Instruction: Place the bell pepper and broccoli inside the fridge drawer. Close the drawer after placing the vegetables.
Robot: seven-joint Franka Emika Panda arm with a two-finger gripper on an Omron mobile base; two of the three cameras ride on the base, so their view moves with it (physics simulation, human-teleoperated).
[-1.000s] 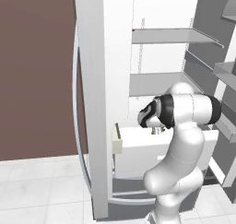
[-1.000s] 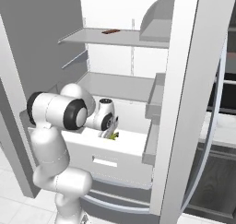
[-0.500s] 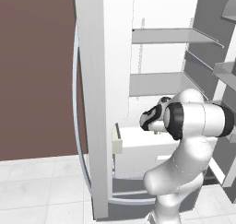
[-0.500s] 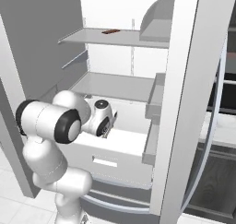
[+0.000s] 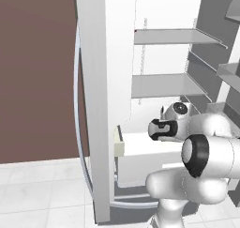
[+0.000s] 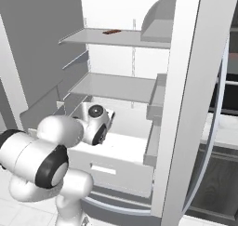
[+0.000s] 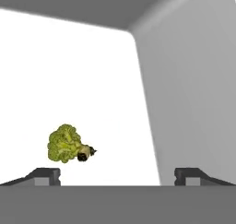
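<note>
The broccoli [image 7: 67, 144] is a small bumpy clump, yellow-green, with a short dark stem end poking out to one side. It lies alone on the white floor inside the fridge drawer [image 6: 122, 163], which is pulled out. The gripper [image 7: 117, 174] has its two dark tips spread far apart and holds nothing. The broccoli sits just past one tip, not touching it.

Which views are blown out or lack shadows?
Hand view: fridge drawer floor pure white, no shadow under the broccoli; pincer tips sharp, spread wide. Left base view: fridge back wall flat white. Right base view: same flat rendering, no glare or blur.
</note>
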